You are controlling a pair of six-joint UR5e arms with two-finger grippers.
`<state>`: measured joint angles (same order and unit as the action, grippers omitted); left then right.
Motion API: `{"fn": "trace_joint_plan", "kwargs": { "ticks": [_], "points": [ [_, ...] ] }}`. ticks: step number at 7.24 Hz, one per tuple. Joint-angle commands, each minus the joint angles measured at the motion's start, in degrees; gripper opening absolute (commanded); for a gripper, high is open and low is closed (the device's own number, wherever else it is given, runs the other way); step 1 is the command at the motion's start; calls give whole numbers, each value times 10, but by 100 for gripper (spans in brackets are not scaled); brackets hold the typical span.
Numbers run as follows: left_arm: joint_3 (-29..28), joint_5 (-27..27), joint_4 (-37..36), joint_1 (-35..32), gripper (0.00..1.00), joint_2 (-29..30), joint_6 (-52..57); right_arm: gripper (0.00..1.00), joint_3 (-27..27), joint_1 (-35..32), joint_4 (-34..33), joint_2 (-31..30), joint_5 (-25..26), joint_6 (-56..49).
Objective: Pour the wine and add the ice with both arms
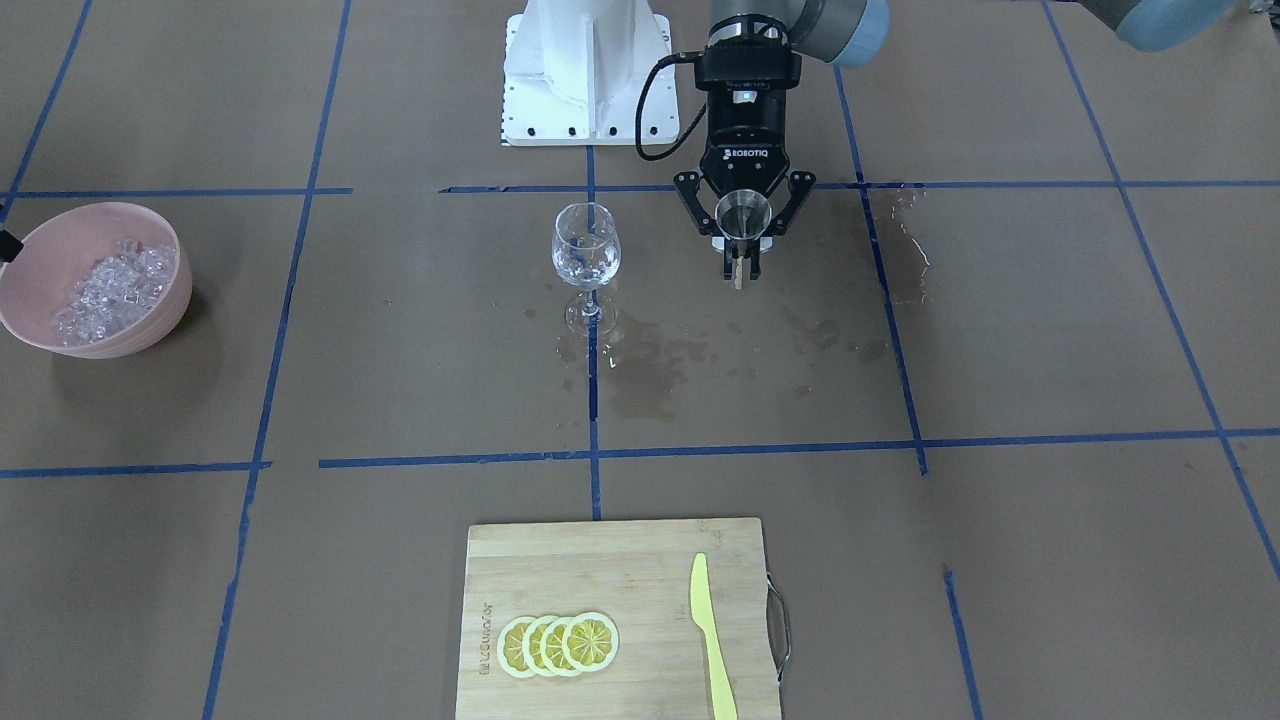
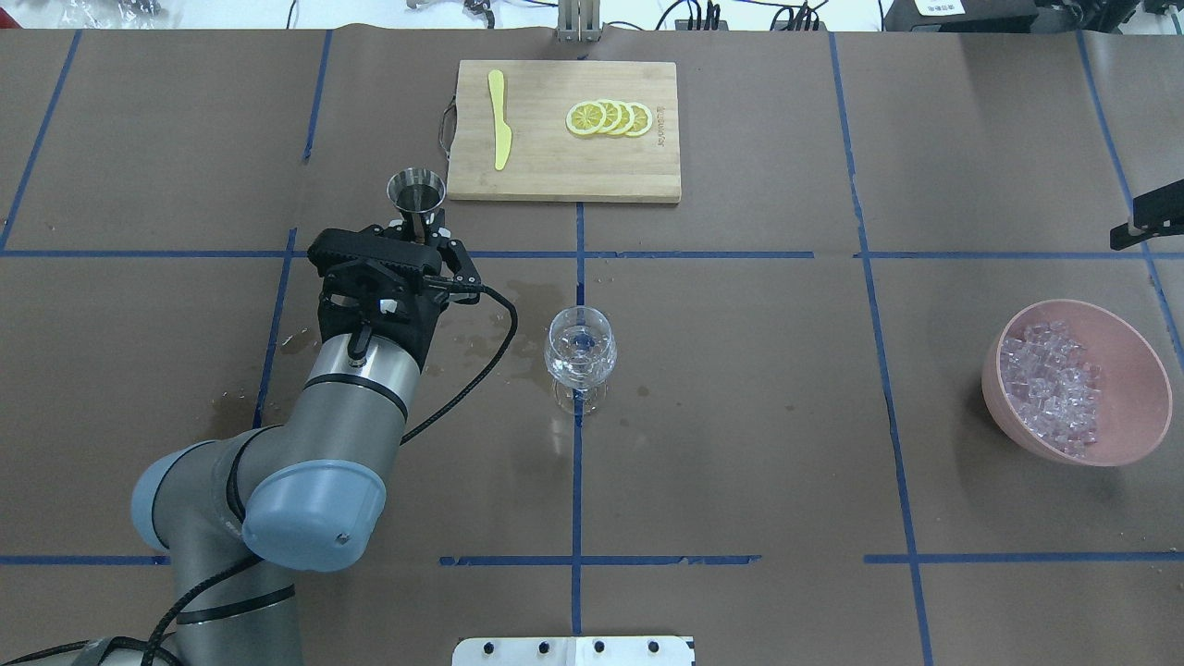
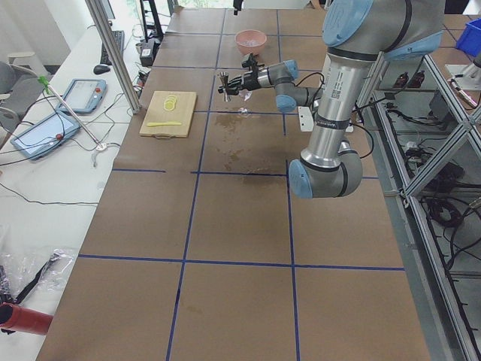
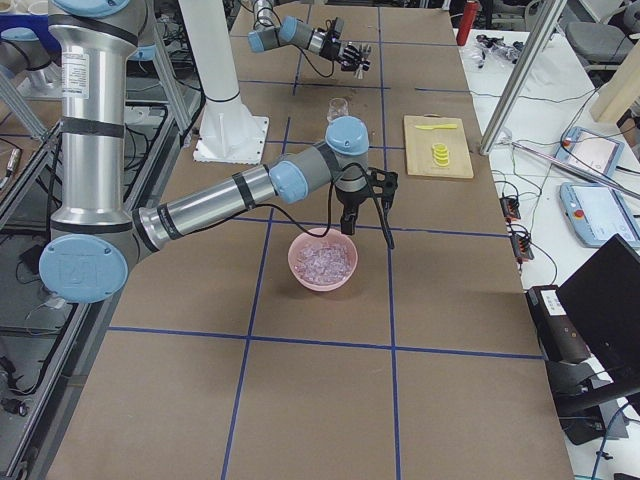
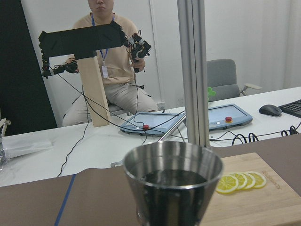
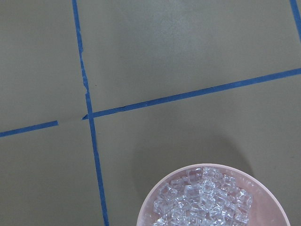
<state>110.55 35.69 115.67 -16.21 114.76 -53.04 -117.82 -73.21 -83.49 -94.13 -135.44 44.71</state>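
My left gripper (image 1: pixel 741 262) (image 2: pixel 419 225) is shut on the stem of a steel jigger (image 1: pixel 743 213) (image 2: pixel 416 189) and holds it upright above the table, to the left of the wine glass (image 2: pixel 580 354) (image 1: pixel 586 250). The jigger shows at the bottom middle of the left wrist view (image 5: pixel 173 183); I cannot tell whether it holds liquid. The glass stands upright with clear ice cubes in it. More ice (image 2: pixel 1050 384) (image 6: pixel 204 202) lies heaped in a pink bowl (image 1: pixel 150 330) (image 4: pixel 300 272). My right gripper (image 4: pixel 366 205) hangs just beyond the bowl; only a black fragment (image 2: pixel 1147 222) shows overhead.
A bamboo cutting board (image 2: pixel 555 166) (image 1: pixel 600 560) with lemon slices (image 2: pixel 610 118) and a yellow knife (image 2: pixel 499 129) lies at the table's far side. Dark wet stains (image 1: pixel 650 370) mark the brown paper near the glass. The white pedestal (image 1: pixel 585 70) stands at the robot's side.
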Motion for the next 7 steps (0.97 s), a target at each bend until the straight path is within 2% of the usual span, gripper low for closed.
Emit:
{"fn": "trace_joint_plan", "kwargs": {
  "ticks": [1,4,7],
  "points": [
    [-14,2,26,7,0,3,38,100,-2,0,0,0,4,0],
    [-34,2,46,35,0,15,58,100,-2,0,0,0,4,0],
    [-67,-1,102,36,0,31,131,100,-2,0,0,0,4,0]
  ]
}}
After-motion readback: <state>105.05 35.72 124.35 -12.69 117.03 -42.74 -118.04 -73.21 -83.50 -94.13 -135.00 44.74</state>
